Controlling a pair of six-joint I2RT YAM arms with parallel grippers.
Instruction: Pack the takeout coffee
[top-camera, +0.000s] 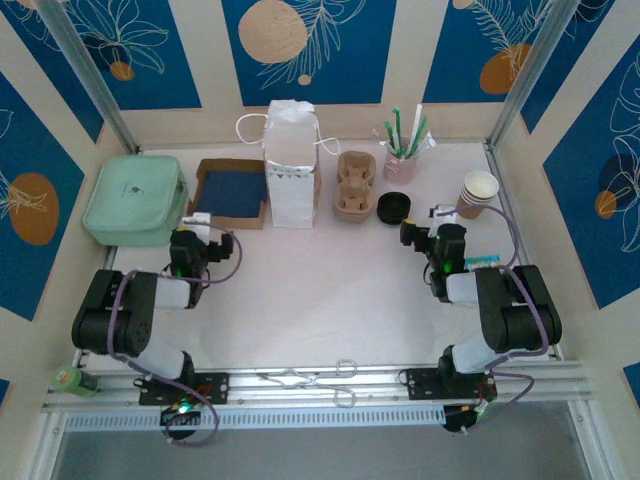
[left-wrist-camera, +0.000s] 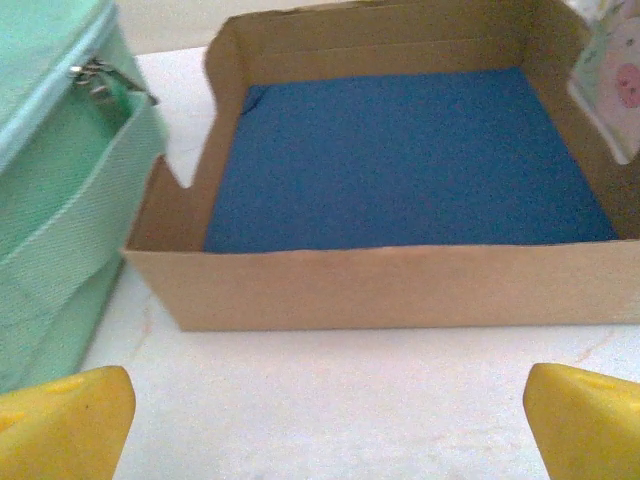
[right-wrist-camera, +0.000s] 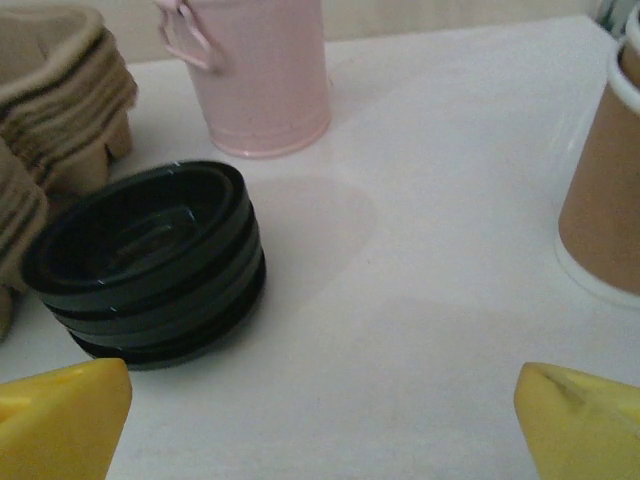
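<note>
The paper cup (top-camera: 478, 192) is found upright at the far right of the table (top-camera: 320, 310). It is uncovered, and its white inside is exposed from above. A stack of black lids (right-wrist-camera: 150, 265) is noted to its left, apart from it and just beside the pulp carrier (right-wrist-camera: 50, 110). A pink cup (right-wrist-camera: 262, 75) is placed behind the lids; green and white straws are seen standing in it in the top view.

The right gripper (right-wrist-camera: 320, 425) is recorded as spread wide. Its yellow fingertips are seen at the lower corners of the wrist view, with bare table between them and nothing pinched. It is directed at the gap between the lids and the paper cup.

The left gripper (left-wrist-camera: 320, 430) is likewise spread wide and nothing is held. It is directed at the cardboard tray (left-wrist-camera: 380, 285), which is lined in blue. A mint green bag (left-wrist-camera: 60, 200) is set just beside the tray's left wall. A white paper bag (top-camera: 290, 165) is observed upright between the tray and the carrier.
</note>
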